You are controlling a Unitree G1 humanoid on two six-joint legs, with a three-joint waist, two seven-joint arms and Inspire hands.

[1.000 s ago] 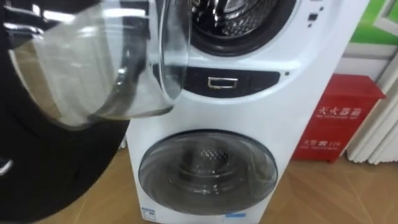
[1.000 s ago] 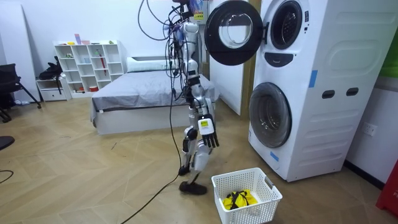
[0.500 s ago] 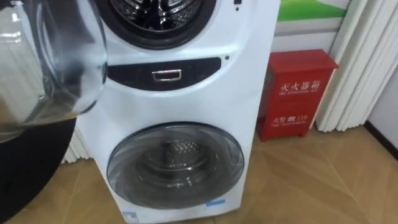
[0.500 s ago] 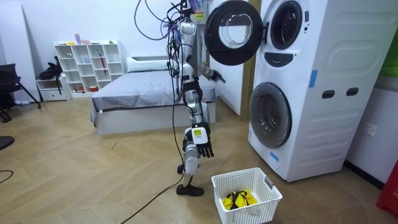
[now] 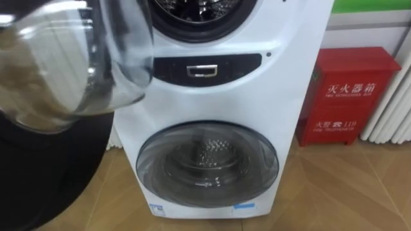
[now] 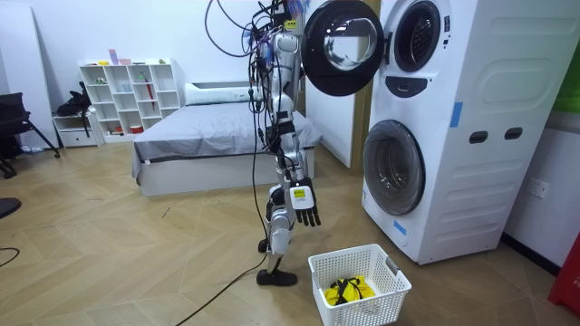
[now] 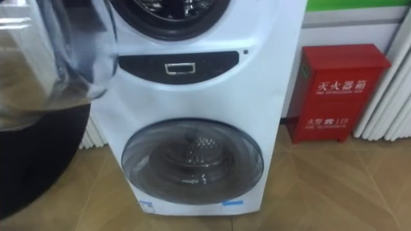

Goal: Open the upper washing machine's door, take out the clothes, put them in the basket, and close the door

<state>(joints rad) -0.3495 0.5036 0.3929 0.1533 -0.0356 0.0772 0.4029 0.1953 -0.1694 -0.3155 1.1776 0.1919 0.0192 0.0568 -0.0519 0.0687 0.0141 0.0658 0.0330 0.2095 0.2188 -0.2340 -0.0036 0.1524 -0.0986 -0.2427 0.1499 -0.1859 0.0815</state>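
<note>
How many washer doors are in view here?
2. The upper door is swung open on the robot's left, close to its head; the lower door is shut, below the control panel.

You are looking at a red box [image 5: 350, 96] standing on the wood floor [image 5: 334, 192] just right of the washer [image 5: 282, 115]. White ribbing [image 5: 393, 109] is showing on the box's far side, and a green band [image 5: 372, 5] is running above it. In the room view you are seeing a grey bed [image 6: 208, 136] lying mid-room, a white shelf [image 6: 127, 95] standing at the far wall toward the room view's left, and a dark chair [image 6: 14, 122] sitting at the left edge.
</note>
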